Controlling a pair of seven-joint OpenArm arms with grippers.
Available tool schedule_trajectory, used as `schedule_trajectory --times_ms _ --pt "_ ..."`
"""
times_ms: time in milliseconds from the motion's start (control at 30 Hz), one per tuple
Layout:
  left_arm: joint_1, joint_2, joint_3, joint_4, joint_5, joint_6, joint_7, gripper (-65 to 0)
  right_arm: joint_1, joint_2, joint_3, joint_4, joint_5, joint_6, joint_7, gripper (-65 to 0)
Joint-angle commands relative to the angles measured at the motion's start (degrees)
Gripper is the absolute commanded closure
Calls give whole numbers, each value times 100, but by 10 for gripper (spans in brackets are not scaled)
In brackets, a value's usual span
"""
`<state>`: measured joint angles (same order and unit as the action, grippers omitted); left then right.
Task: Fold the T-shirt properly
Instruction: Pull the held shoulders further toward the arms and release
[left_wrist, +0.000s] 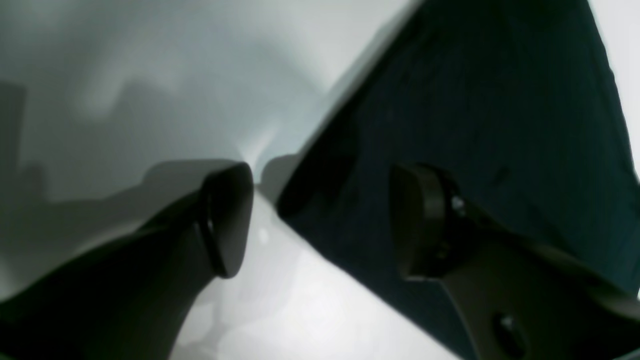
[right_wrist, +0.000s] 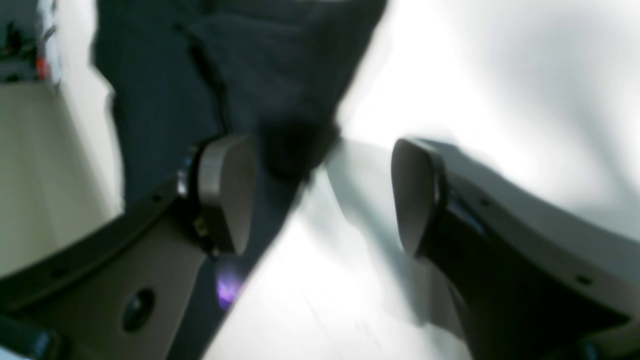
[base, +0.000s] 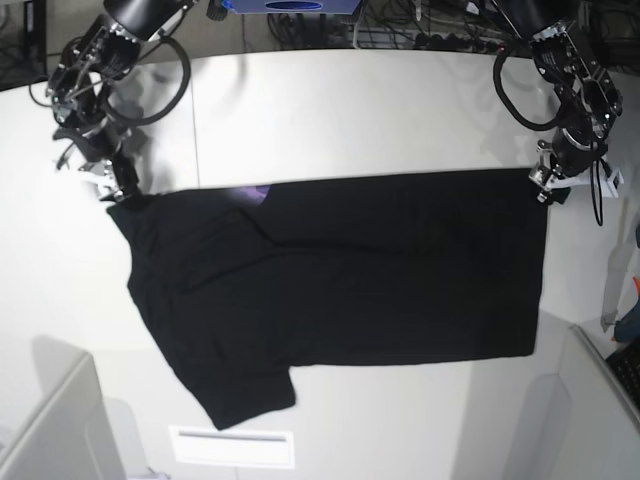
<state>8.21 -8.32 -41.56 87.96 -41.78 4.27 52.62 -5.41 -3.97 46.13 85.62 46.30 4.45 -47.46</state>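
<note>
The black T-shirt (base: 340, 270) lies spread flat on the white table (base: 350, 110), one sleeve pointing toward the front left. A sliver of purple print (base: 250, 193) peeks out at its far edge. My left gripper (base: 545, 190) hovers at the shirt's far right corner. In the left wrist view the left gripper (left_wrist: 325, 220) is open, with the T-shirt (left_wrist: 475, 100) corner lying between its jaws and one finger (left_wrist: 425, 220) over the cloth. My right gripper (base: 118, 192) is at the far left corner. Up close the right gripper (right_wrist: 320, 195) is open, straddling a tip of the T-shirt (right_wrist: 225, 60).
Grey panels stand at the front left (base: 50, 430) and front right (base: 600, 400) corners. A white label strip (base: 232, 447) lies near the front edge. Cables (base: 420, 30) and a blue object (base: 290, 5) sit behind the table.
</note>
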Motion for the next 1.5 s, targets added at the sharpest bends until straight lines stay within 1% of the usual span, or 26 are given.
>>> schedule_trajectory --times_ms 0,233,267,333,367,400,467,500,667,700,767,833,933,1033,1200,1233,1367,1400,1467 --pt "-43 -69 2 -18 -20 -10 8 -408 150 155 -2 -66 -37 -1 47 -401" --pt "-139 -78 37 -168 -11 -19 -1 -397 413 216 -11 -602 -37 26 56 -398" --pt "-175 -78 37 -212 -11 -19 -1 -377 449 216 -11 -664 -37 34 56 -396" --pt "-254 -87 37 -370 -11 -27 -1 -278 528 216 -11 -795 -46 34 56 -389" --pt "-289 -96 37 -440 -11 -27 -1 -204 563 216 -11 -848 -46 34 56 -365" --pt "-315 -96 37 -475 -11 -27 -1 -138 581 225 -11 -901 -46 34 65 -338" --pt "-315 -96 37 -511 -11 -27 -1 -15 589 313 -11 -980 -46 43 153 -261" --pt "-324 -105 37 -519 -11 -27 -1 0 589 331 -20 -1033 -46 52 241 -212" --pt "-315 -122 125 -546 -11 -36 35 0 581 366 33 -1129 -37 52 786 0" --pt "-262 -149 292 -511 -11 -36 35 0 572 366 42 -1129 -37 52 847 0" --pt "-183 -351 582 -467 -20 -36 43 0 537 375 51 -1103 -19 52 847 0" --pt "10 -439 714 -388 -55 -36 35 0 396 375 51 -1024 -19 52 751 0" --pt "327 -447 697 -53 -55 -36 52 0 88 375 51 -611 -11 52 513 0" --pt "784 -562 697 351 -55 -36 61 0 -334 348 51 -57 -2 52 311 0" --pt "1496 -571 697 852 -55 -36 61 0 -1081 322 51 725 25 52 -155 0" --pt "1628 -571 688 931 -55 -36 61 0 -1239 322 51 840 121 52 -199 0" --pt "2129 -579 688 1274 -55 -36 43 0 -1960 322 51 1068 904 52 -146 0" --pt "2208 -579 688 1344 -55 -36 35 0 -2092 322 51 1086 1036 52 -146 0" --pt "2322 -571 635 1441 -55 -36 35 0 -2268 322 51 1086 1097 52 -146 0"
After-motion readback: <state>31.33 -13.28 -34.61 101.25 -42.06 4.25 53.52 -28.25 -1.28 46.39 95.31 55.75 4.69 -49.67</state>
